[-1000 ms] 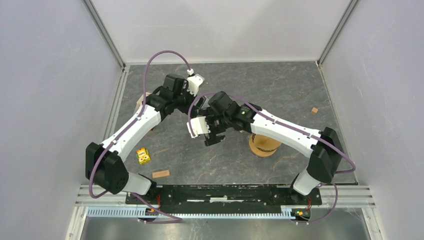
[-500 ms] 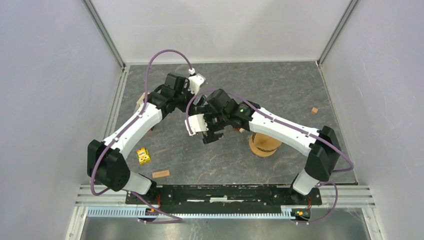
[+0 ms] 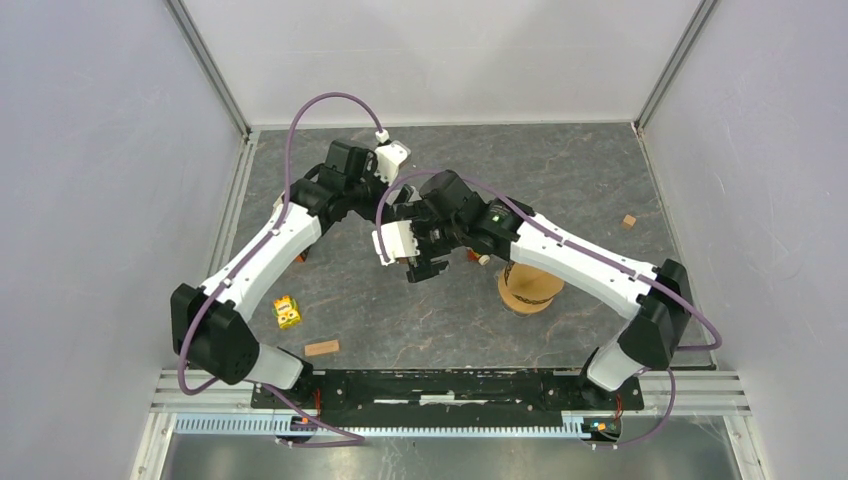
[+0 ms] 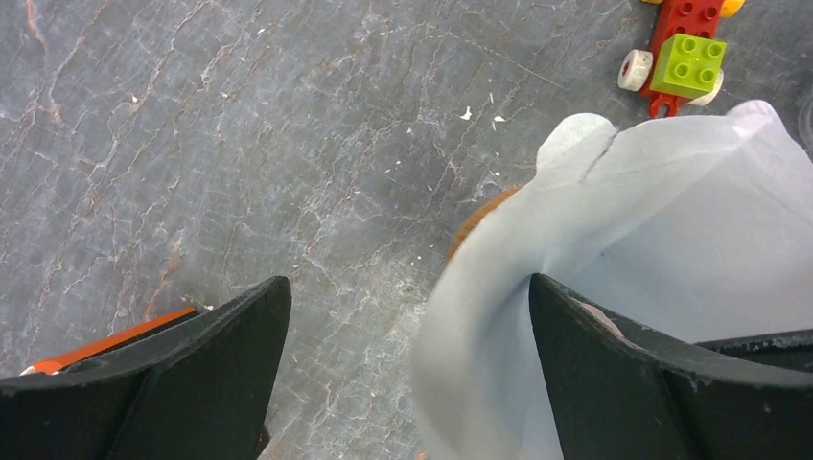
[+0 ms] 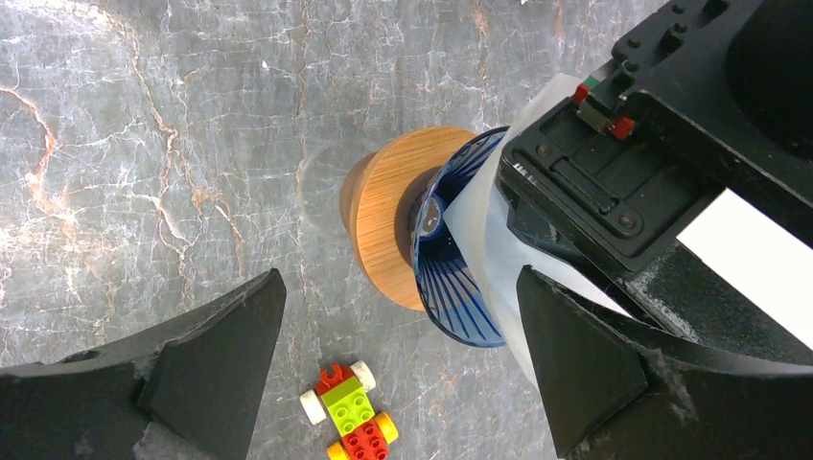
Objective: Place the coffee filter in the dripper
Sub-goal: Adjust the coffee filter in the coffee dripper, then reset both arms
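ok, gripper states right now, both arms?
Left gripper: open, nothing clamped; coffee filter sits by one finger.
Right gripper: open, holding nothing.

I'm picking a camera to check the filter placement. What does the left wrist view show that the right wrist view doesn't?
Only left wrist: an orange piece low on the left. Only right wrist: the dripper's blue ribbed cone. Both: the white filter, the toy brick car and the grey stone table.
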